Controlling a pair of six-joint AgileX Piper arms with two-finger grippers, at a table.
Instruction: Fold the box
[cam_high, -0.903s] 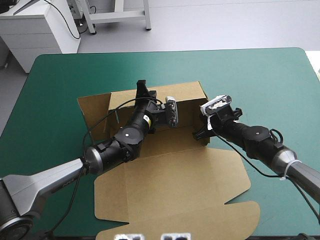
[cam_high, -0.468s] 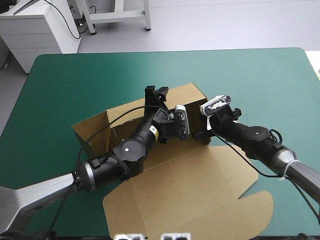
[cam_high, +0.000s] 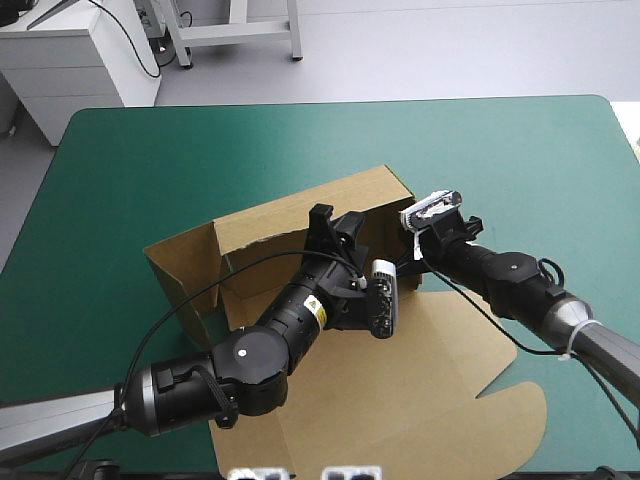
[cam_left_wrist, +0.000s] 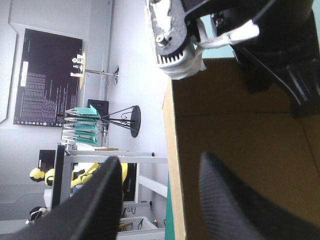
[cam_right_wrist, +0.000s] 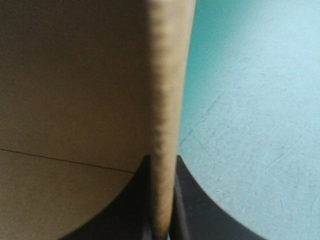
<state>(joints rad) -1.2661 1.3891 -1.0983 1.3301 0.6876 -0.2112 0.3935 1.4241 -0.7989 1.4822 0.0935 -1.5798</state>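
Left hand (cam_high: 336, 222) open, nearer than before; right hand (cam_right_wrist: 161, 160) tight on box (cam_high: 350, 195) wall.

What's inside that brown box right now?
No contents show, only the open left claw by a raised wall of the box. Its arm hides much of the floor.

Bright, even light falls from above on the teal-green cover (cam_high: 520, 150) in your high view. Soft shadows lie under the left arm (cam_high: 260, 350) on the brown box (cam_high: 400, 380) and inside its raised walls. Beside the right gripper (cam_right_wrist: 161, 165) the cover catches a pale sheen.
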